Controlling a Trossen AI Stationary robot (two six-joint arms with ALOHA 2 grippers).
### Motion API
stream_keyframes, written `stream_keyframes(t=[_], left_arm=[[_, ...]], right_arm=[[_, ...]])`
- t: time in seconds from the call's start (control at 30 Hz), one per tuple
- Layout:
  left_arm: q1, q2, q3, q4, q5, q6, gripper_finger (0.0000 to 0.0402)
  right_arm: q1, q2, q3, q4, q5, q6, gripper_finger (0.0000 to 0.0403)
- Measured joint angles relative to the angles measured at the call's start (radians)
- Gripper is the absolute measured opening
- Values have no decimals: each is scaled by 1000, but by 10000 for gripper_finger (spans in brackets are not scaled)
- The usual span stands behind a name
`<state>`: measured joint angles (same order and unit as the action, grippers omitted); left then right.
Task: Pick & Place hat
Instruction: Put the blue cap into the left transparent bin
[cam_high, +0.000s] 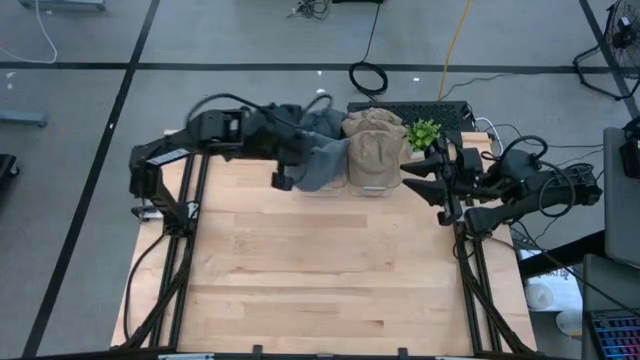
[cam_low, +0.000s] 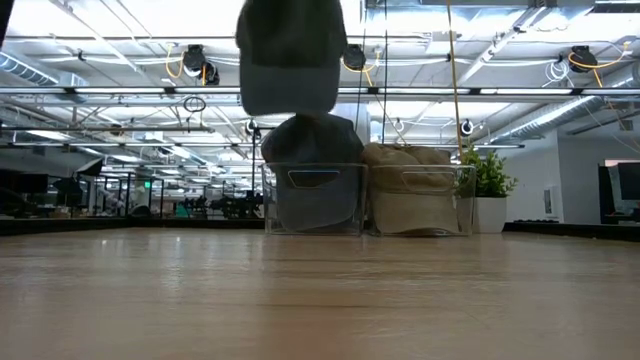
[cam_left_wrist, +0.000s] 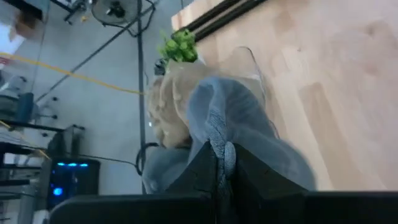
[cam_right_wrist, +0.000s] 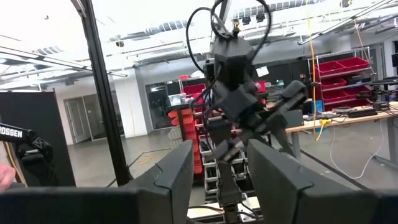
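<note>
My table (cam_high: 330, 270) is bare wood in front; at its far edge two clear bins (cam_low: 365, 200) hold stacked caps, grey beside tan caps (cam_high: 374, 150). My left gripper (cam_left_wrist: 222, 163) is clenched on a grey cap (cam_high: 318, 165), hanging high above the grey bin. I'd lower it onto the grey stack and let go, watching the drooping brim. My right gripper (cam_right_wrist: 217, 171) waits spread, empty.

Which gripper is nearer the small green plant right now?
Right. The right gripper hangs open just in front of the green plant, beside the tan hats. The left gripper is farther away, beyond the tan hats, shut on the grey hat it holds aloft.
</note>
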<state>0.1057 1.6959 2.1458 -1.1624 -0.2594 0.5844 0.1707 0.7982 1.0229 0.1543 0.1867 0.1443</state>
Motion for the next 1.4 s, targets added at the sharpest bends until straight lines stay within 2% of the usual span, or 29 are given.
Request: stream_keyframes(t=[0.37,0.73,0.93,1.13,1.4], left_arm=[[81,105,-2,2,-17,21,23],[139,179,1,93,-37,16,23],[143,232,-1,-2,43,-5,23],[143,269,0,19,88,-22,23],[179,282,-5,-73,91,-140,23]], right_arm=[[0,0,0,0,-4,0,141],[0,0,0,-9,-5,0,141],[0,0,0,-10,-5,0,141],[0,0,-1,-9,-5,0,141],[0,0,-1,-9,-5,-4,141]])
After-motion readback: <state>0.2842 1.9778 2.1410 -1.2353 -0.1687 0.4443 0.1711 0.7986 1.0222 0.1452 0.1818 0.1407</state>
